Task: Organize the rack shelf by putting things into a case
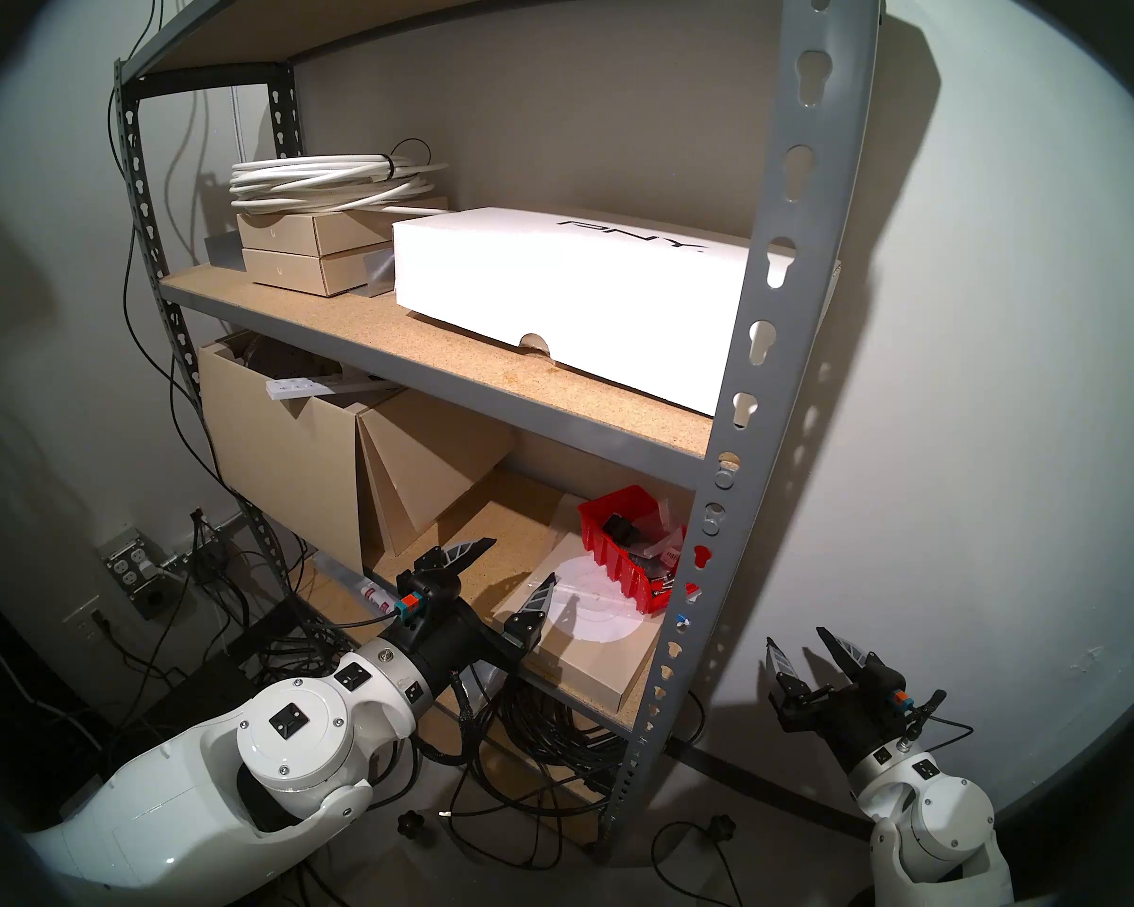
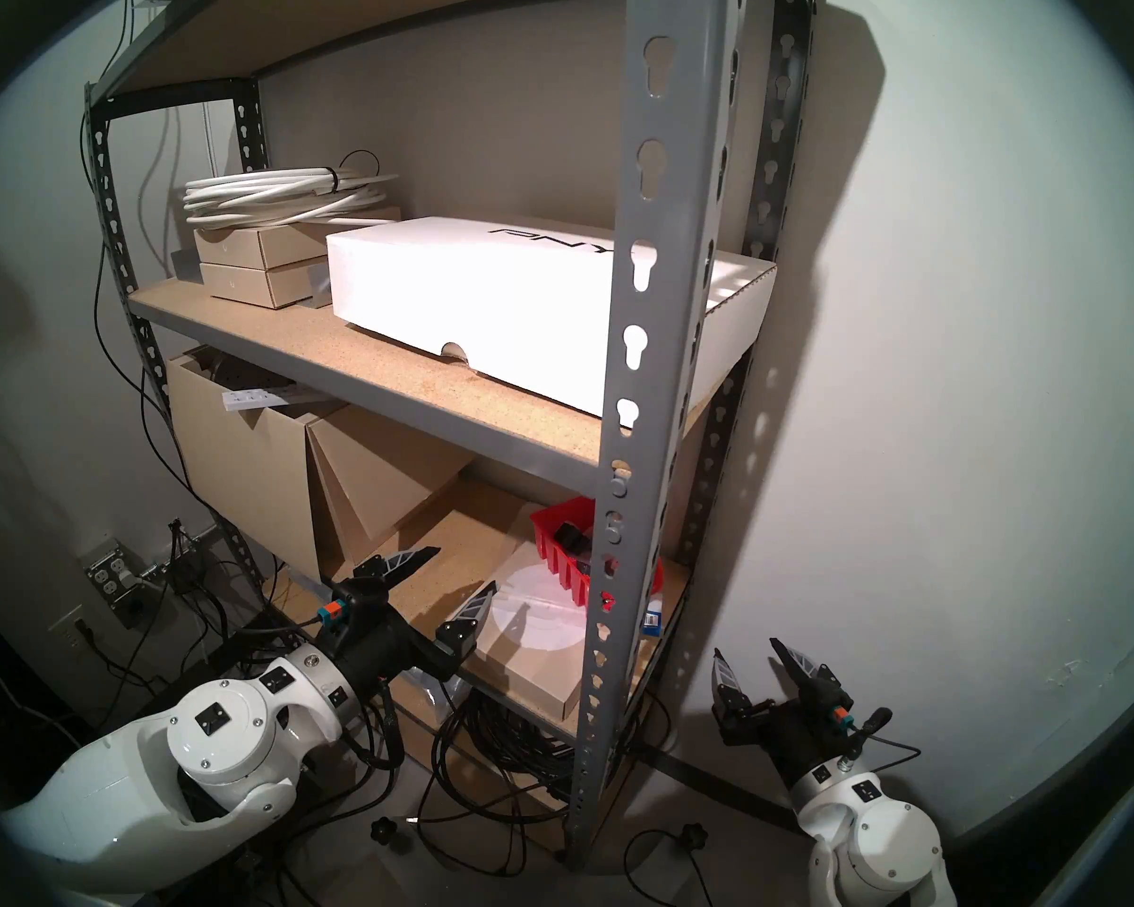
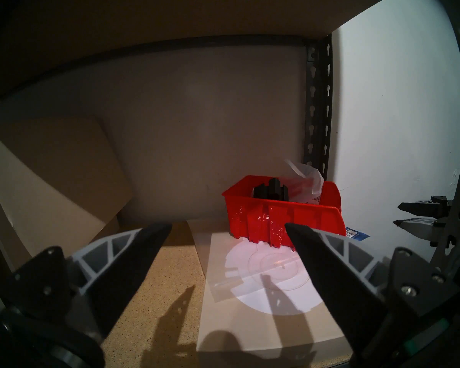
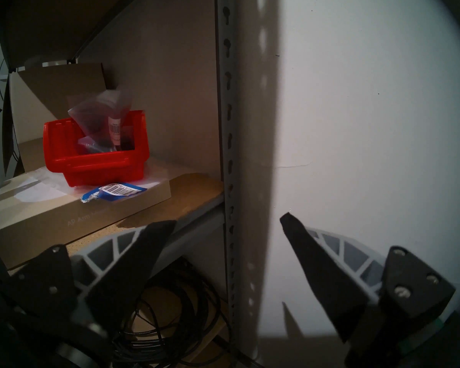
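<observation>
Rack shelf (image 1: 741,375), lower board: my red case (image 3: 284,213) sits on a flat tan box (image 1: 590,657) toward the right end, at 1 o'clock from my left gripper (image 3: 229,232).

Contents of the case: black ridged block (image 3: 270,191), only its top showing over the rim; clear bag (image 4: 101,115) standing out above the rim, white barcode label (image 4: 115,128) legible as bars only, the small parts inside too dim to make out.

In the head views the grey front upright (image 2: 636,362) cuts across the case and hides part of its right half.

Blue-and-white packet (image 4: 114,193): lies on the flat tan box just beside the case, print unreadable.

Left gripper: jaws spread wide, nothing between them, level over the board, well short of the case.

Right gripper (image 1: 806,657): outside the rack at 5 o'clock of the head view, jaws wide apart, empty, facing the white wall.

Large cardboard box (image 1: 276,454), 9 o'clock: contents mostly hidden.
</observation>
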Robot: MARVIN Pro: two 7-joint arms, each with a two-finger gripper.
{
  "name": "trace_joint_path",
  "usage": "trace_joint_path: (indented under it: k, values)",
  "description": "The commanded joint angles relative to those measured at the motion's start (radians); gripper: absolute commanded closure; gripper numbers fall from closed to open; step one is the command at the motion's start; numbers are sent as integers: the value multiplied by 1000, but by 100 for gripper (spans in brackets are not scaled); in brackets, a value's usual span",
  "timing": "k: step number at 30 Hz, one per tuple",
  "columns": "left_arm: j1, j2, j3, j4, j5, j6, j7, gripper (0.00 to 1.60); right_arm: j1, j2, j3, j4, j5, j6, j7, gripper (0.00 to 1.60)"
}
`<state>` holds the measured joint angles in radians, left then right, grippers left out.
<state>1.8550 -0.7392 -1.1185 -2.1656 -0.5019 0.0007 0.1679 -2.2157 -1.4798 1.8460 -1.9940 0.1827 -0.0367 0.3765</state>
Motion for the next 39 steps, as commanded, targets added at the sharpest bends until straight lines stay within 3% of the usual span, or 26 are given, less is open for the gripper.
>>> trace_joint_path:
  k: [1,5,6,14,20,23,26,30,37,39]
  values:
    - [-2,2,-3,-16,2,-4,-1,0,63,17,-6,-36,18,22,14,59]
    - [-2,2,-3,-17,2,-4,-1,0,74,18,-14,-35,14,34,16,55]
    - [-2,2,-3,-17,2,-4,-1,0,77,18,-16,-34,13,36,16,71]
    - [-2,2,-3,-17,2,-4,-1,0,115,28,-37,-26,3,58,19,88]
    - [-2,2,-3,-17,2,-4,-1,0,166,42,-70,0,-5,76,30,85]
    - [-2,2,-3,-16,2,-4,-1,0,193,46,-86,16,-9,84,33,102]
    - [-2,2,-3,-16,2,-4,-1,0,223,49,-103,36,-18,94,33,105]
    - [-2,2,-3,-16,2,-4,-1,0,262,56,-117,67,-28,106,40,124]
    - [-2,2,-3,-16,2,-4,-1,0,314,60,-130,99,-41,118,45,127]
    - [-2,2,-3,-16,2,-4,-1,0,329,62,-130,108,-42,121,46,136]
